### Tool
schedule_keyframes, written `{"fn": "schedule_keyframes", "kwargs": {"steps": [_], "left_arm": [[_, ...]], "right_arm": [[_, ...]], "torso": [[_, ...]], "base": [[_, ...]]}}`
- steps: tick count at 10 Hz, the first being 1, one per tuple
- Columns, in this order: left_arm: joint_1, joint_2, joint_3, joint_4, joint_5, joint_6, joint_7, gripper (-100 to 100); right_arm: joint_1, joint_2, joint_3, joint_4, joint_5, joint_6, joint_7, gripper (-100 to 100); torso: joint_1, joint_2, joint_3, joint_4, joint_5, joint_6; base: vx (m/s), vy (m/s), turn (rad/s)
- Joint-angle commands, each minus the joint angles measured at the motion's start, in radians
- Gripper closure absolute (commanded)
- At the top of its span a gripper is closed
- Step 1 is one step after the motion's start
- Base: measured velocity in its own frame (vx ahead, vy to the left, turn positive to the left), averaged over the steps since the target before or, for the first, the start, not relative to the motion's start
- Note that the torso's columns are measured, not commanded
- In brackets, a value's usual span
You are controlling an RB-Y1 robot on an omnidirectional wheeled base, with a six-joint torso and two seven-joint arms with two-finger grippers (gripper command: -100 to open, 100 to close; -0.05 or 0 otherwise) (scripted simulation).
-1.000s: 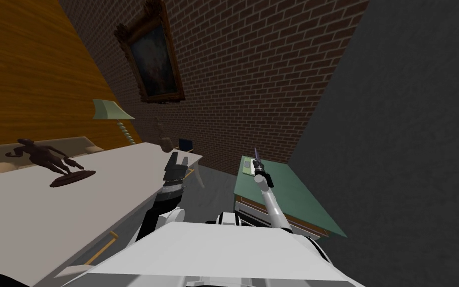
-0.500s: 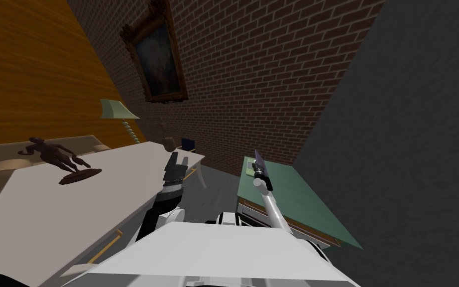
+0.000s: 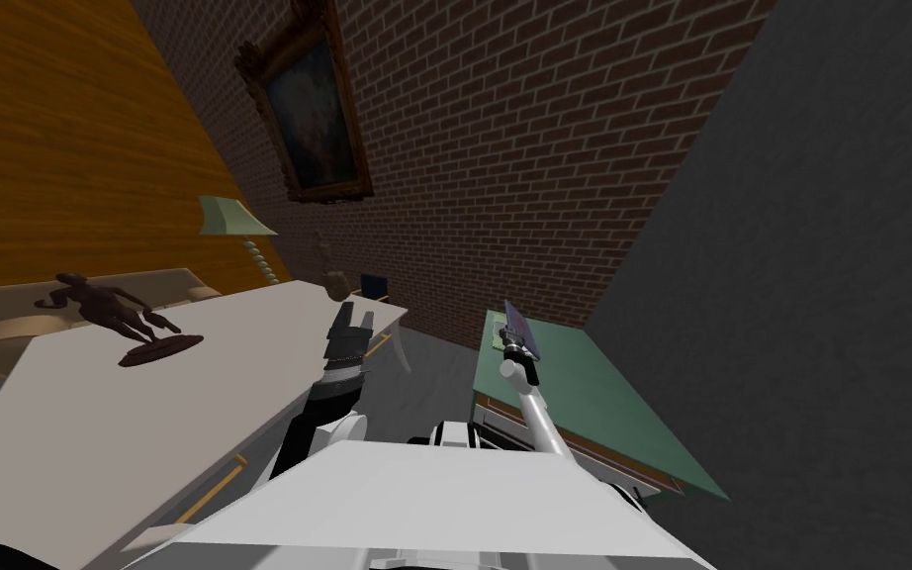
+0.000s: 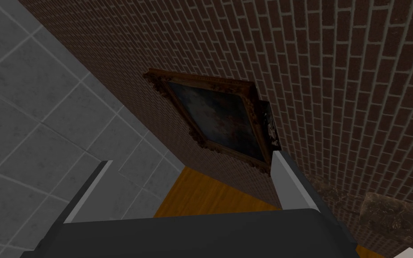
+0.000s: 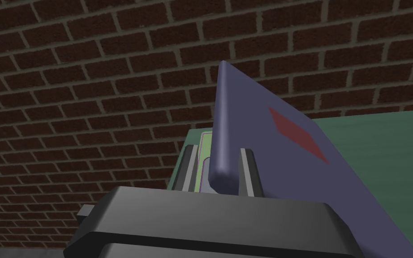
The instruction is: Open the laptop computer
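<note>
Overhead, your right gripper meets the laptop at the far corner of the green desk; left gripper hovers by the white table. Left wrist: fingers spread wide. Right wrist: fingers stand open around the half-raised lid's edge.

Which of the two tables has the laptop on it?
The green-topped table on my right, where the right gripper is open around the laptop's raised lid. The white table carries a dark statue.

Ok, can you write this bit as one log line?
right gripper: open around laptop lid's edge | lid: tilted up | left gripper: open
</note>
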Motion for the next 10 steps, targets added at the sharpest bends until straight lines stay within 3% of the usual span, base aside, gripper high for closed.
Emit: {"fn": "schedule_keyframes", "kwargs": {"steps": [1, 4, 5, 10], "left_arm": [[0.0, 0.0, 0.0, 0.0, 0.0, 0.0, 0.0, 0], [0.0, 0.0, 0.0, 0.0, 0.0, 0.0, 0.0, 0], [0.0, 0.0, 0.0, 0.0, 0.0, 0.0, 0.0, 0], [0.0, 0.0, 0.0, 0.0, 0.0, 0.0, 0.0, 0]], "right_arm": [[0.048, -0.002, 0.012, 0.037, 0.048, -0.063, 0.04, 100], [0.048, -0.002, 0.012, 0.037, 0.048, -0.063, 0.04, 100], [0.015, -0.001, -0.002, 0.027, 0.042, -0.019, 0.061, -100], [-0.059, -0.009, -0.046, 0.011, 0.024, 0.087, 0.104, -100]], "torso": [[-0.001, 0.0, 0.0, -0.002, -0.001, 0.001], [0.002, -0.003, -0.002, 0.001, 0.001, -0.003], [0.004, -0.002, -0.001, 0.002, 0.002, -0.004], [0.009, 0.003, 0.002, 0.006, 0.003, -0.008]], "base": [[0.0, 0.0, 0.0], [0.002, 0.008, 0.001], [-0.012, 0.027, -0.133], [-0.032, 0.056, -0.099]]}}
